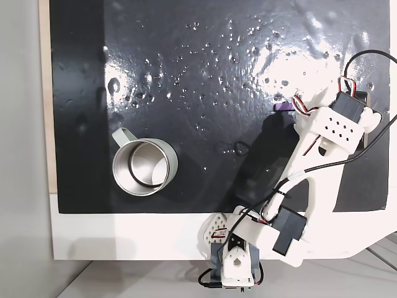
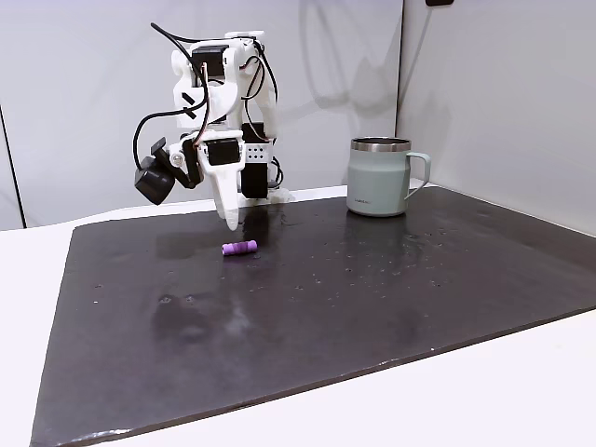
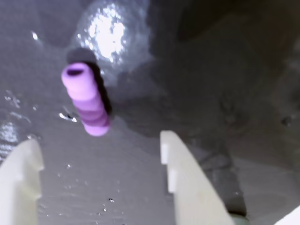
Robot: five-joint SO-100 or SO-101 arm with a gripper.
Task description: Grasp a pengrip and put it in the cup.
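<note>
Surface: you are working over a glossy black mat (image 2: 372,298) lying on a white tabletop (image 2: 521,400), with pale walls behind it.
Pengrip: the lilac ribbed pengrip (image 3: 86,99) is lying on its side on the mat; in a fixed view (image 2: 239,248) it is sitting just in front of the arm, and in the other fixed view (image 1: 284,106) it is peeking out beside the white wrist housing.
End effector: your end effector (image 3: 101,161) is hanging with its white fingers (image 3: 185,180) spread apart and gripping nothing; the pengrip is lying just beyond the fingertips, nearer the left finger in the wrist view, touching neither.
Cup: the silver metal mug (image 2: 380,176) is standing upright on the mat, well apart from the pengrip; from above (image 1: 144,166) you are seeing its shiny inside.
</note>
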